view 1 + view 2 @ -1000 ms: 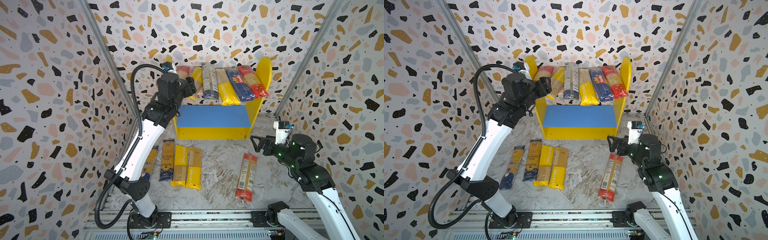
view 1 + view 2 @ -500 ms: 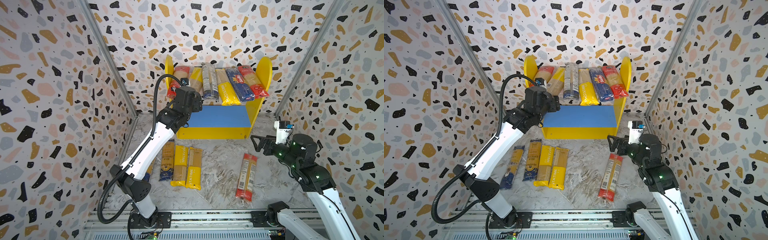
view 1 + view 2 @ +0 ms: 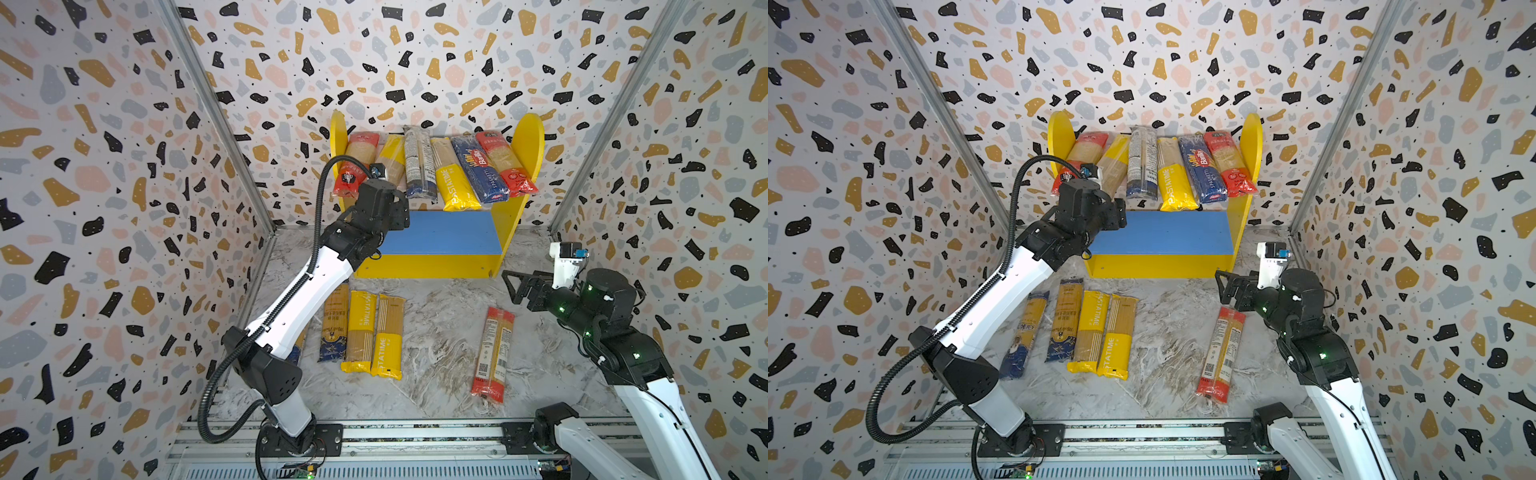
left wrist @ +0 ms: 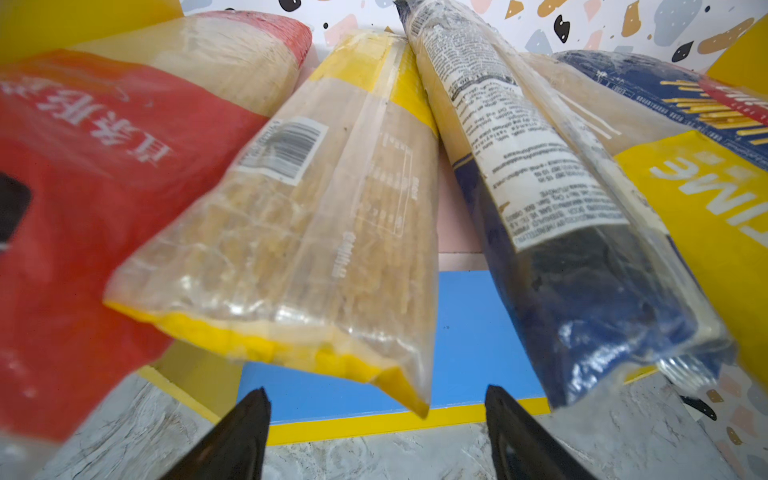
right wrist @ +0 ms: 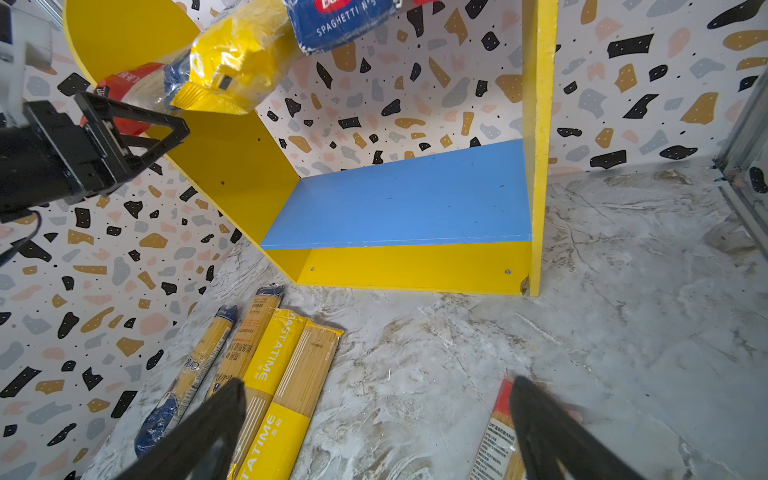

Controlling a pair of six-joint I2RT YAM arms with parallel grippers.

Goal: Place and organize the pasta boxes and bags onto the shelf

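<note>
Six plastic spaghetti packets (red, yellow, dark blue) fill the upper board of the yellow two-tier shelf at the table's back edge; five more packets lie flat in front.

Terrazzo-print walls on three sides, grey marbled tabletop, metal corner posts at the back, aluminium rail along the front edge.

In a top view the left arm hides most of the floor's leftmost packet, its print unreadable.
</note>
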